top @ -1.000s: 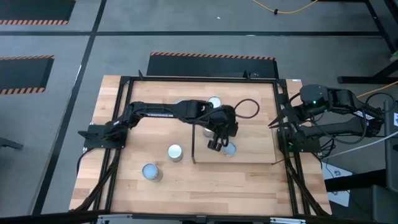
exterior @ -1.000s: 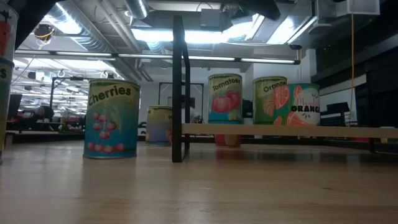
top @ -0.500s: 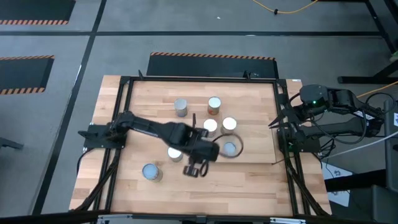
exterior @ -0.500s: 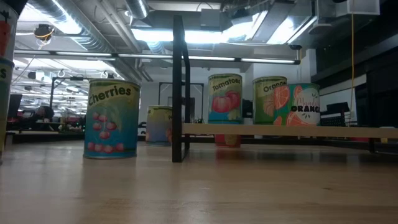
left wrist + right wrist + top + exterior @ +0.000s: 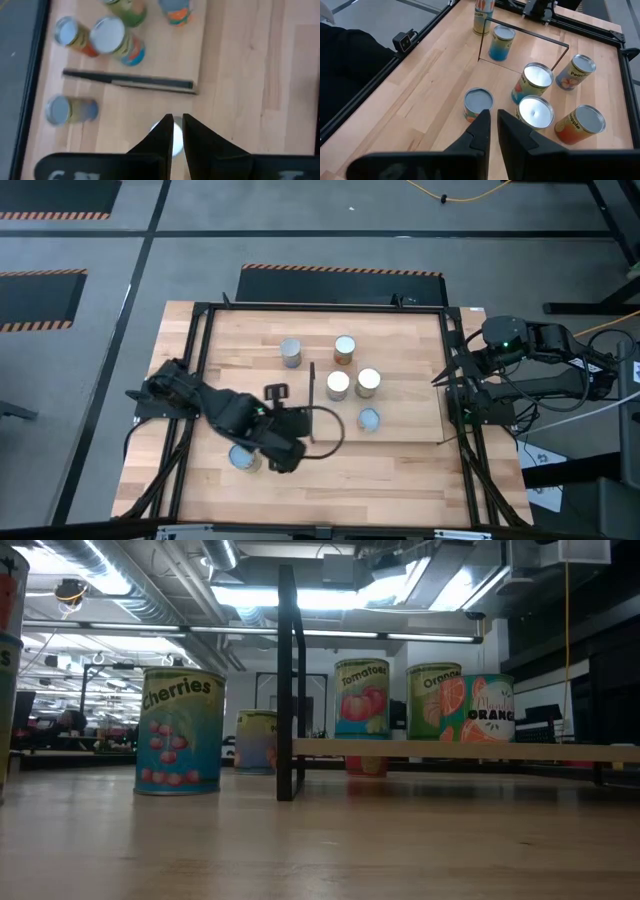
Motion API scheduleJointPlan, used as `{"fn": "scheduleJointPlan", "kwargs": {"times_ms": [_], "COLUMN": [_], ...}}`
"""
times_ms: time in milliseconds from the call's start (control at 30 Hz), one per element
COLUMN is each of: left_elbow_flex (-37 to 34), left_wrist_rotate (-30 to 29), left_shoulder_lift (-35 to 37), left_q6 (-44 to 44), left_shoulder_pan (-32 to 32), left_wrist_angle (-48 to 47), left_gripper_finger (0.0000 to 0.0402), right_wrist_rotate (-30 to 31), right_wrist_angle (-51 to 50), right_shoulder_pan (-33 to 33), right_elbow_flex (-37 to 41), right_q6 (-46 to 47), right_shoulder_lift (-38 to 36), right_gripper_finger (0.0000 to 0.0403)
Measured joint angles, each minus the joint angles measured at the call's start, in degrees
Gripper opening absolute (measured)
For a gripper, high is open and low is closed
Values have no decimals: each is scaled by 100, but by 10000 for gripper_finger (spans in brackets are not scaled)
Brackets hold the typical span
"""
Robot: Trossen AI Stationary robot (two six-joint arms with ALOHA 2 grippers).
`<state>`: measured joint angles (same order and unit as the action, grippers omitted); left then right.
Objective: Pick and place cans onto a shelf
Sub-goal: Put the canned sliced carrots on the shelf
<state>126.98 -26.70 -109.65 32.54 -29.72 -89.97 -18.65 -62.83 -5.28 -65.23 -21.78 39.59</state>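
Several upright cans stand on the table. Three are on the light-wood shelf (image 5: 400, 405), right of its dark upright panel (image 5: 312, 402): two white-topped (image 5: 338, 384) (image 5: 368, 382) and one pale-blue (image 5: 368, 419). Two stand farther back (image 5: 290, 352) (image 5: 344, 348), and one is near the front left (image 5: 240, 457). My left gripper (image 5: 287, 435) (image 5: 176, 120) is shut, high over another can whose white top (image 5: 172, 139) shows behind its fingers, left of the panel. My right gripper (image 5: 442, 375) (image 5: 492, 117) is shut and waits at the table's right edge.
In the low view the shelf board (image 5: 460, 750) sits raised above the tabletop, with the Cherries can (image 5: 180, 730) left of the panel (image 5: 290, 680). A black frame (image 5: 200, 380) runs round the table. Bare wood lies along the near edge (image 5: 380, 480).
My left gripper has left the shelf, where it stood beside the pale-blue-topped can. It has swung toward the table's left and near edges, past the panel, and is now over the can left of the panel. The cans have stayed where they were.
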Motion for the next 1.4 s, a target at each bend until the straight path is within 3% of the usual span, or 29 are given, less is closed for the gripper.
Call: {"fn": "scheduleJointPlan", "kwargs": {"times_ms": [333, 467, 600, 900, 1233, 1400], "left_elbow_flex": [-2183, -3047, -3443, -3632, -3657, -3655], "left_wrist_rotate": [-189, 352, 1033, 1530, 1574, 1572], "left_shoulder_lift": [1038, 1567, 1816, 1736, 1736, 1736], "left_q6": [2453, 3933, 5095, 5914, 6335, 6333], "left_shoulder_pan": [-763, -996, -1160, -1236, -1197, -1193], "left_wrist_angle": [-3, 70, 658, 1516, 1507, 1507], "left_gripper_finger": [33, 33, 33, 39, 121, 129], "right_wrist_rotate": [0, 0, 0, 0, 0, 0], "right_wrist_angle": [0, 0, 0, 0, 0, 0], "right_shoulder_pan": [0, 0, 0, 0, 0, 0], "right_elbow_flex": [0, 0, 0, 0, 0, 0], "right_q6": [-41, -39, -39, -37, -35, -35], "right_shoulder_lift": [0, 0, 0, 0, 0, 2], "right_gripper_finger": [39, 39, 39, 39, 39, 40]}}
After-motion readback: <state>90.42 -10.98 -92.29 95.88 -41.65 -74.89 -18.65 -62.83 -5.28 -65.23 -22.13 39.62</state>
